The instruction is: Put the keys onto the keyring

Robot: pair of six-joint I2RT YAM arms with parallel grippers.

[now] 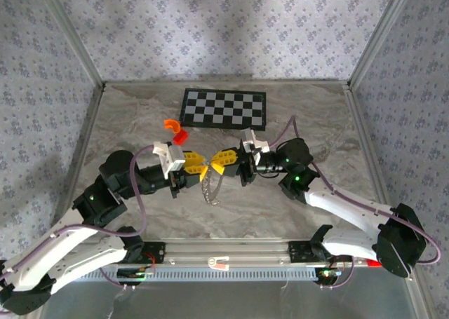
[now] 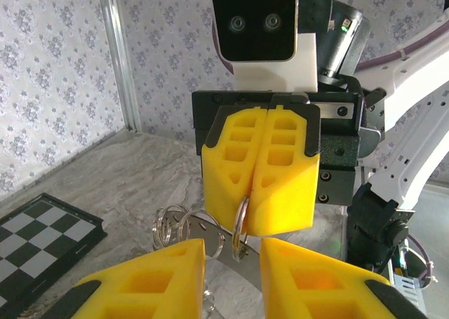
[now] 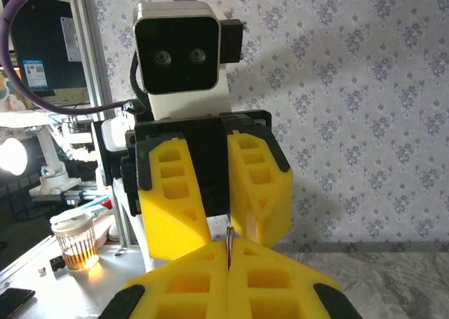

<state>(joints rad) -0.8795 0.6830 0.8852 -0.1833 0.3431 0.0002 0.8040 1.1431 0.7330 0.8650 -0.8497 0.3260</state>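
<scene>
Centre of the top view: the 2 end effectors meet tip to tip. The right end effector is clenched on a thin ring of the keyring, its chain dangling below. The left end effector is released, fingers parted.

Shiny metal keyring, matt stone-look table

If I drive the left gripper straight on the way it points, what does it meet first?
The right gripper, facing it nose to nose: its shut yellow fingers pinch a ring, and that ring's edge looks likely to touch first. The gap seems small, but depth is hard to judge.
</scene>
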